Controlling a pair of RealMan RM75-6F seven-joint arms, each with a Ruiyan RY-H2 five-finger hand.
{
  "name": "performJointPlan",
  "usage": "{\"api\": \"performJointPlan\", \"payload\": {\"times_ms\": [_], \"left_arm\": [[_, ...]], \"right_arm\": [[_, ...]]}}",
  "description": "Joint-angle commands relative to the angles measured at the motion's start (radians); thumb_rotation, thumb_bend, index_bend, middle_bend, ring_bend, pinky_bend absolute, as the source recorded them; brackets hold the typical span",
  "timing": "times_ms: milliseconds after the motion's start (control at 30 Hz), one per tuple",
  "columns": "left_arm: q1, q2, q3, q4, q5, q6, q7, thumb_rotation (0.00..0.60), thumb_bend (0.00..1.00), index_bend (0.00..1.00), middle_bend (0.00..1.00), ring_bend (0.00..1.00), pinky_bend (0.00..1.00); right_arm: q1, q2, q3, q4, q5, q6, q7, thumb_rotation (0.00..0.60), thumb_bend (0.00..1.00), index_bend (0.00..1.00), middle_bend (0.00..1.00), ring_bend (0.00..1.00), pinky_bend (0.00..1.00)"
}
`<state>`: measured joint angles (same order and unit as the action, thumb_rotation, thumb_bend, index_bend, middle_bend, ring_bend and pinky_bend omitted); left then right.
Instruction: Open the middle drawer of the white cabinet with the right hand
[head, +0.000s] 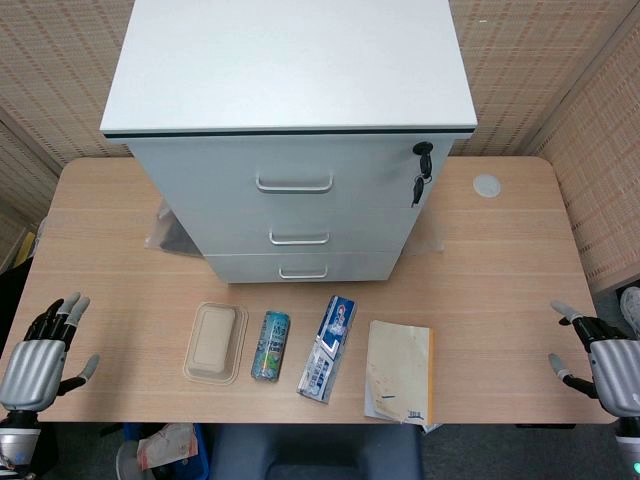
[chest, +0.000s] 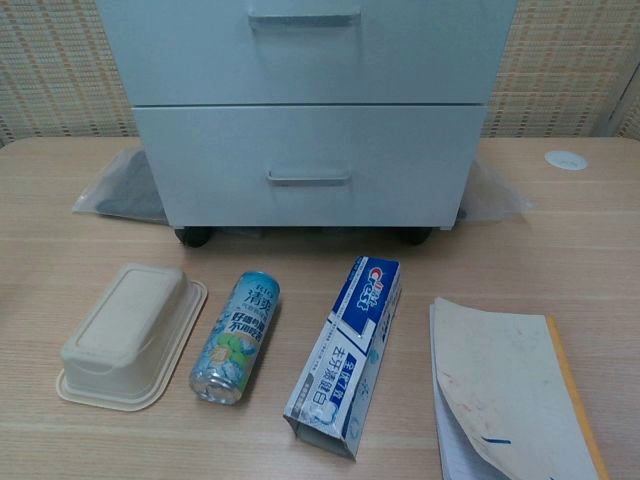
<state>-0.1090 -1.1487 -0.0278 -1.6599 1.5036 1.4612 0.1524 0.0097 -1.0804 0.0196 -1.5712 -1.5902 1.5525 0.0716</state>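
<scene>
White metal cabinet (head: 290, 150) drawers are closed, and your right hand (head: 605, 362) hovers spread, holding nothing, near the wooden table (head: 500, 300) edge.

A pale wooden table (head: 510, 250) set against woven, straw-coloured walls (head: 60, 70).

The tabletop has light, even grain and rounded far corners, with a small round grey cap (head: 486, 185) set into it near the far right (likely a cable port, though its function is unclear). The wall covering (chest: 570, 70) shows a fine woven texture. Lighting is soft and even, without hard shadows.
</scene>
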Motion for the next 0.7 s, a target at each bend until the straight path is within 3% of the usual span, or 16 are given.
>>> {"api": "performJointPlan", "payload": {"times_ms": [33, 333, 500, 700], "left_arm": [[0.0, 0.0, 0.001, 0.0, 0.001, 0.001, 0.001, 0.6, 0.31, 0.01, 0.02, 0.0, 0.14], [0.005, 0.002, 0.003, 0.0, -0.004, 0.003, 0.005, 0.6, 0.32, 0.02, 0.02, 0.0, 0.14], [0.006, 0.009, -0.001, -0.001, -0.007, 0.008, -0.001, 0.6, 0.31, 0.02, 0.02, 0.0, 0.14], [0.004, 0.015, -0.001, -0.004, 0.001, 0.01, -0.003, 0.6, 0.32, 0.02, 0.02, 0.0, 0.14]], "right_arm": [[0.005, 0.002, -0.003, -0.001, -0.008, -0.005, 0.002, 0.6, 0.26, 0.16, 0.35, 0.31, 0.46], [0.016, 0.012, -0.001, -0.009, -0.015, -0.014, 0.0, 0.6, 0.26, 0.16, 0.35, 0.31, 0.46], [0.037, 0.023, 0.006, -0.028, -0.031, -0.027, -0.025, 0.6, 0.26, 0.16, 0.4, 0.32, 0.46], [0.115, 0.058, 0.035, -0.11, -0.101, -0.068, -0.097, 0.6, 0.26, 0.16, 0.54, 0.51, 0.5]]}}
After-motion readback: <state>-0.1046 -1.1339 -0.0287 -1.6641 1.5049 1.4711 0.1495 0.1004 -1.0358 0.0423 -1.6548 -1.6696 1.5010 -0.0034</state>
